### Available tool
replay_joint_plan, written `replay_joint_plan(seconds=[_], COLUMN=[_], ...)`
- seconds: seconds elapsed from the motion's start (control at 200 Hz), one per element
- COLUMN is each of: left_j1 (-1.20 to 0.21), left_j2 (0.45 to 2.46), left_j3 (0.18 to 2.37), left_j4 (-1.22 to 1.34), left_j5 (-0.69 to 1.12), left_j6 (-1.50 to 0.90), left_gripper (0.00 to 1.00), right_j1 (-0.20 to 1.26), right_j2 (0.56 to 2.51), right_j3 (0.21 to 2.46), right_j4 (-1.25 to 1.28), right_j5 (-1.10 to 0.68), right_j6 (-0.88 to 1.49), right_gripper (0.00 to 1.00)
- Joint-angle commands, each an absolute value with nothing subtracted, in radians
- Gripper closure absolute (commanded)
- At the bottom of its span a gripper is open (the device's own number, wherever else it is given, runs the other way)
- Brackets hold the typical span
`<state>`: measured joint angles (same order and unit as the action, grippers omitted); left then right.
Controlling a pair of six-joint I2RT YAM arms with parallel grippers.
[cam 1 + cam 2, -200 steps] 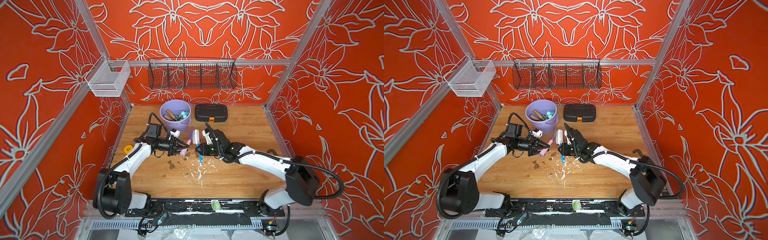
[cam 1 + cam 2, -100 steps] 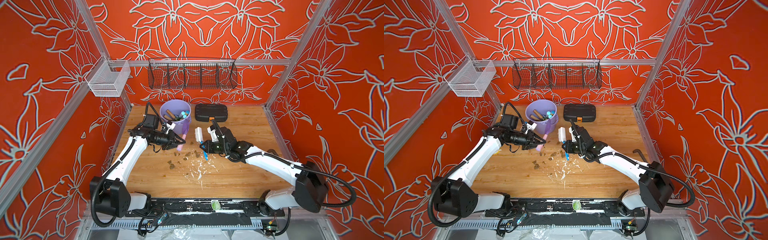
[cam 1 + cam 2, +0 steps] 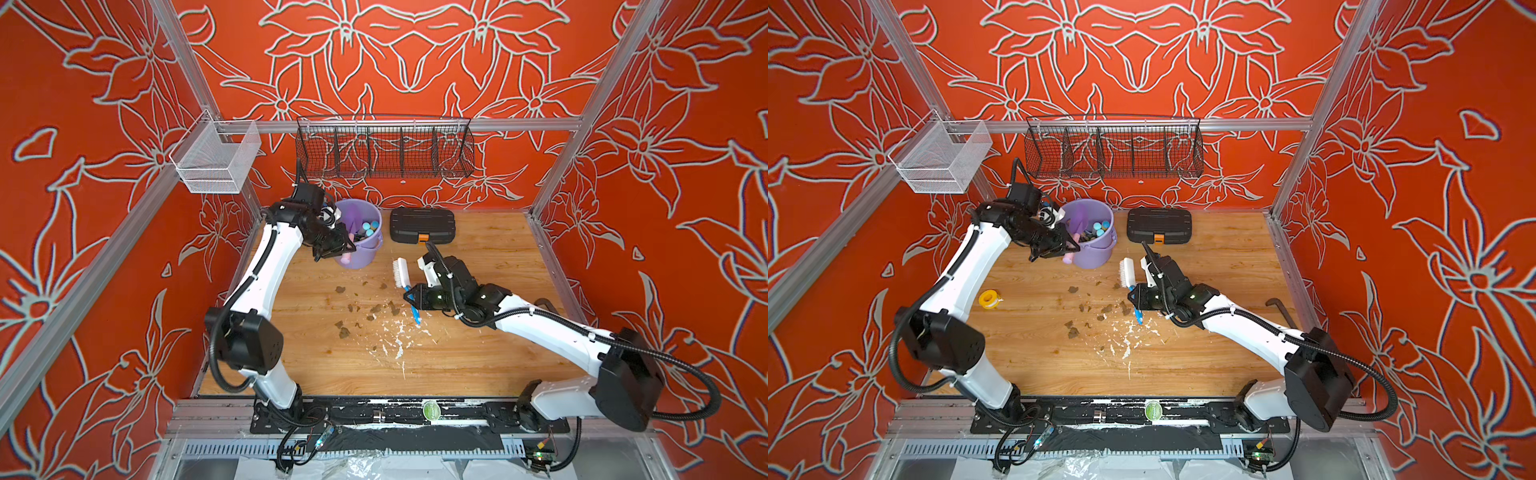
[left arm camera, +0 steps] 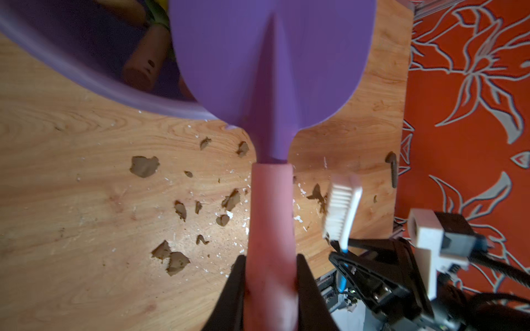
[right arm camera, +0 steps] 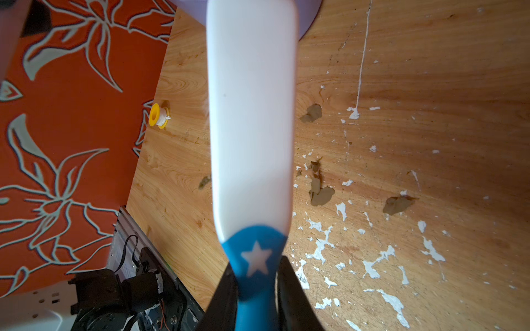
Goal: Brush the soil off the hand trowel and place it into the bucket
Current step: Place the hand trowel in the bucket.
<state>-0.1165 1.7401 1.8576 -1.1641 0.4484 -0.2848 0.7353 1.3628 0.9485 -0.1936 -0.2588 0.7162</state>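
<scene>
My left gripper (image 3: 341, 248) is shut on the pink handle (image 4: 271, 217) of the hand trowel. Its purple blade (image 4: 269, 57) reaches over the near rim of the lavender bucket (image 3: 368, 254), and I see no soil on the side facing me. Other tool handles stand inside the bucket (image 3: 1098, 254). The soil (image 3: 344, 332) lies as brown clumps (image 4: 144, 166) on the wooden table in front of the bucket. To their right, my right gripper (image 3: 411, 297) is shut on the blue handle of a white brush (image 3: 401, 272), which is held above the table with its head (image 5: 252, 114) pointing toward the bucket.
A black case (image 3: 422, 224) with an orange latch sits right of the bucket. White flecks (image 3: 395, 336) are scattered in front of the soil. A yellow spool (image 3: 988, 299) lies at the left edge and a dark bent tool (image 3: 1281, 309) at the right. Wire baskets (image 3: 384, 145) hang on the back wall.
My left arm has lifted the trowel from the middle of the table back to the bucket. My right gripper has drawn the brush a little right, away from the trowel.
</scene>
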Motion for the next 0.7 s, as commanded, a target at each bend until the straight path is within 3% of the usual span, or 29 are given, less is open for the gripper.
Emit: replay_joint_plan(seconds=[0.0,0.2,0.63,0.696], left_j1=[-0.112,-0.112,-0.111,-0.111], left_j2=[1.807,1.965,2.117,2.134], left_j3=[1.967,2.151,2.309,2.337], left_j4=[-1.26,-1.354,-1.373,-1.383], left_j5=[0.352,0.316,0.311,0.312], left_j6=[-0.258,-0.24,-0.267,-0.27], left_gripper=[1.0,1.0,1.0,0.9], right_j1=[0.725,0.719,0.716,0.716], right_j2=[1.33,1.331,1.345,1.348], right_j3=[0.928,0.926,0.936,0.937], right_j4=[-0.182,-0.179,-0.175,-0.176], right_j5=[-0.25,-0.262,-0.281,-0.281], right_j6=[0.707,0.706,0.7,0.698], right_gripper=[1.0,1.0,1.0,1.0])
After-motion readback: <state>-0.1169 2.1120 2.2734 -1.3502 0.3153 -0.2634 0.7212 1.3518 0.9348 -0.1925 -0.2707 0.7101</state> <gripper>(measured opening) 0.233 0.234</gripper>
